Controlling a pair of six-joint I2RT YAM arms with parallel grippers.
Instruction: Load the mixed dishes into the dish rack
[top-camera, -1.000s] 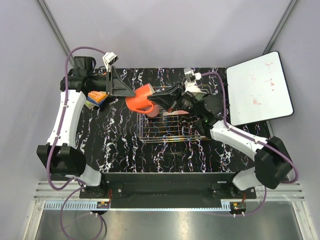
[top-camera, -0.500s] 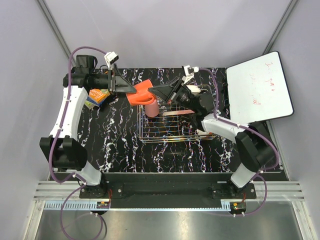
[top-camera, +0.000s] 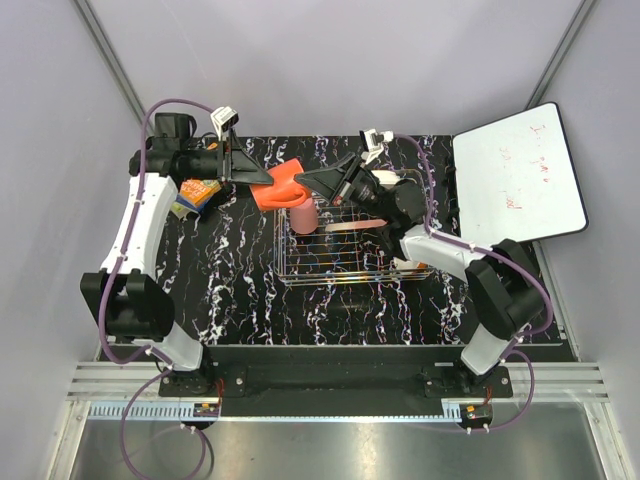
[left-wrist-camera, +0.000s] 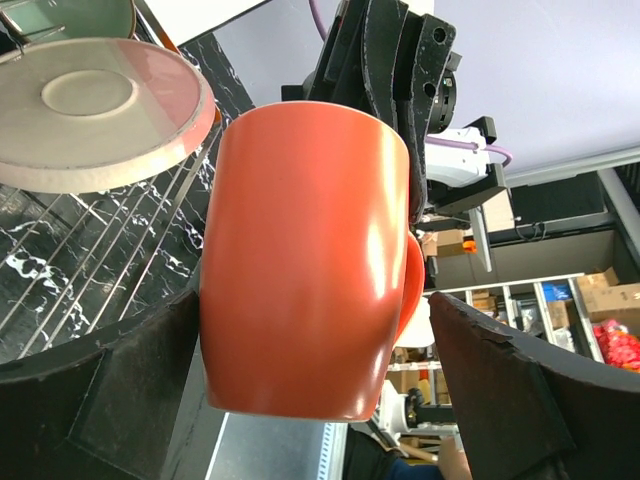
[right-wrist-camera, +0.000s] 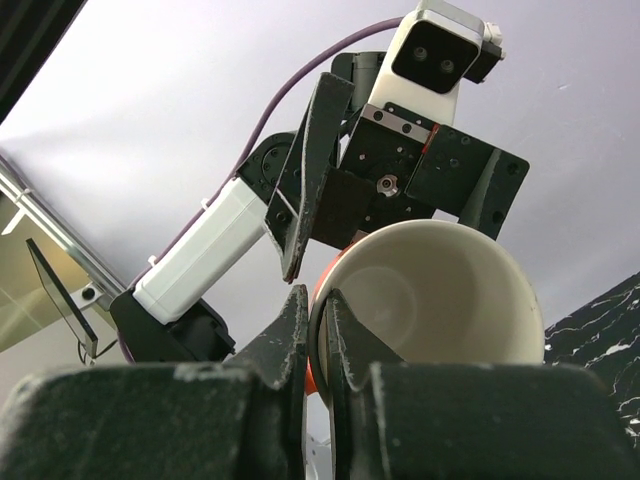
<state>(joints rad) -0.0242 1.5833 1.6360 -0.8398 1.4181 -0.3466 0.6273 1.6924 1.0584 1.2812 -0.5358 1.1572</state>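
Note:
The orange handled mug (top-camera: 282, 187) hangs in the air over the back left corner of the wire dish rack (top-camera: 340, 270). My right gripper (top-camera: 305, 180) is shut on the mug's rim, one finger inside the cream interior (right-wrist-camera: 430, 290) and one outside (right-wrist-camera: 318, 310). My left gripper (top-camera: 262, 182) is open astride the mug body (left-wrist-camera: 310, 260): its left finger touches the mug and its right finger stands a little off the handle. A pink tumbler (top-camera: 303, 217) and a pink-cream plate (left-wrist-camera: 90, 110) lie in the rack (left-wrist-camera: 90, 260). A pale green bowl's edge (left-wrist-camera: 70, 15) shows beyond the plate.
An orange-green snack packet (top-camera: 195, 193) lies on the black marbled table under my left arm. A white board (top-camera: 518, 175) lies at the back right corner. My right arm reaches across the back of the rack.
My right gripper has stayed shut on the mug's rim. The mug has shifted slightly back with my right gripper.

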